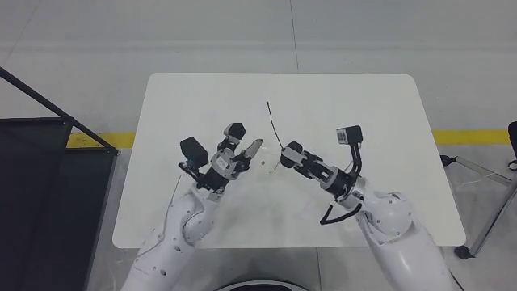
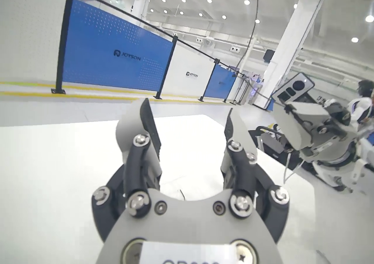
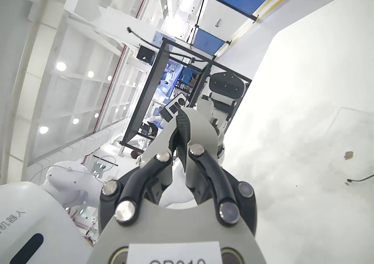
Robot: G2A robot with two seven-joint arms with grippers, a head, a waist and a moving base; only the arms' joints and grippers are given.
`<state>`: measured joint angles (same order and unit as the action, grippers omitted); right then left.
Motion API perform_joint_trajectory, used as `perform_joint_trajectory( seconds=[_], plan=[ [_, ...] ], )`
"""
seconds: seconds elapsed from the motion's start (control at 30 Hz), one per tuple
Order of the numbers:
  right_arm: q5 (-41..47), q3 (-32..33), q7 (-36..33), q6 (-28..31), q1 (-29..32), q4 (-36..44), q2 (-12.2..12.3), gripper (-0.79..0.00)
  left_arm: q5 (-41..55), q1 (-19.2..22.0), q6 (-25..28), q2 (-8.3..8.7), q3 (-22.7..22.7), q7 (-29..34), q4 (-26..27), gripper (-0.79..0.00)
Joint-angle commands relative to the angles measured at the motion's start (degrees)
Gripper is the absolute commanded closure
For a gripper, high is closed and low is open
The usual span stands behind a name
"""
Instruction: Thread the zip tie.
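Where the zip tie is: the black zip tie is pinched at its lower end by the right tool. In the top view it runs from there toward 11 o'clock and ends in a small head. The wrist views show it raised against the ceiling, off the white tabletop.
Right tool: its fingers are pressed together on the zip tie, near the middle of the tabletop.
Left tool: it is spread wide and holds nothing. It sits at 9 o'clock of the right tool, just beside it, and does not touch the zip tie.
Arms: both come in from the tabletop's 6 o'clock edge.
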<state>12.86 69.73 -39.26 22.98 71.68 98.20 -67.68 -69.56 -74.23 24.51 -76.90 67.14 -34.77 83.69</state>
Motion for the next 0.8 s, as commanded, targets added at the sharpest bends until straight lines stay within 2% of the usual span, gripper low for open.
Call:
perform_joint_trajectory(
  seconds=[0.0,0.13,0.17,0.2,0.23,0.27,0.3,0.77],
  plan=[
    [2.4,0.2,-3.3,-0.7,-0.3,-0.1,0.1,0.000,-3.4,0.2,-1.4,-0.16,-1.1,-3.5,-0.7,-0.579],
    [5.4,0.8,-7.3,-1.3,-0.6,-0.3,0.4,0.000,-5.2,1.0,-3.5,-0.57,-2.6,-8.3,-2.1,-0.542],
    [5.6,0.8,-8.3,-1.8,-0.6,-0.4,0.5,0.000,-5.4,1.2,-3.6,-0.66,-2.9,-9.4,-2.3,-0.493],
    [5.7,1.0,-9.0,-2.3,-0.8,-0.4,0.6,0.000,-5.4,1.4,-4.0,-0.74,-3.0,-10.5,-2.7,-0.496],
    [5.8,1.1,-9.1,-2.5,-0.8,-0.3,0.6,0.000,-5.4,1.4,-4.4,-0.80,-3.1,-11.0,-2.9,-0.573],
    [5.8,1.2,-9.2,-2.6,-0.8,-0.3,0.6,0.000,-5.4,1.4,-4.4,-0.80,-3.1,-11.0,-2.9,-0.708],
    [5.7,1.2,-9.3,-2.7,-0.8,-0.2,0.7,0.000,-5.4,1.4,-4.4,-0.80,-3.1,-11.0,-2.9,-0.785],
    [5.7,1.2,-9.3,-2.7,-0.8,-0.2,0.7,0.000,-5.4,1.4,-4.4,-0.80,-3.1,-11.0,-2.9,-0.785]
  ],
)
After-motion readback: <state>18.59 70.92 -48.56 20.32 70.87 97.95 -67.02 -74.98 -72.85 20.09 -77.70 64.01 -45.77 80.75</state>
